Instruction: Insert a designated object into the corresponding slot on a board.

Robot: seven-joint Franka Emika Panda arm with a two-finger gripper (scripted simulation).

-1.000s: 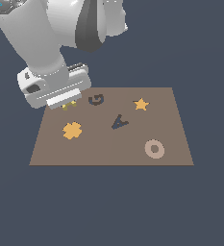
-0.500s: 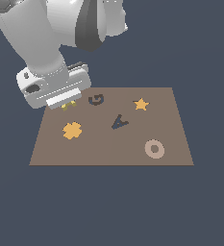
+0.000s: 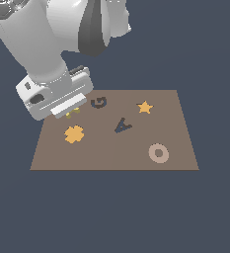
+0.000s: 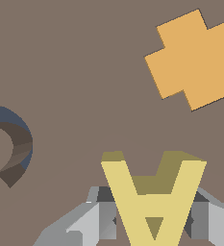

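The yellow letter "A" block (image 4: 152,197) sits between my gripper's (image 4: 151,218) two grey fingers (image 4: 100,216), one pressed on each side of it, so the gripper is shut on it. In the exterior view only a sliver of the yellow block (image 3: 73,113) shows under the white hand, where the gripper (image 3: 71,112) hovers over the back left part of the brown board (image 3: 101,155). The dark A-shaped slot (image 3: 122,125) lies tilted near the board's middle, to the exterior view's right of the gripper and apart from it.
A dark G-shaped recess (image 3: 98,102) (image 4: 10,144) lies close beside the hand. An orange clover-like piece (image 3: 74,134) (image 4: 192,60) rests in front of it. An orange star (image 3: 144,106) and a pale ring (image 3: 158,153) lie toward the exterior view's right.
Hardly anything differs. The hand stays over the board's back left area with the yellow block between its fingers, at most a touch lower.
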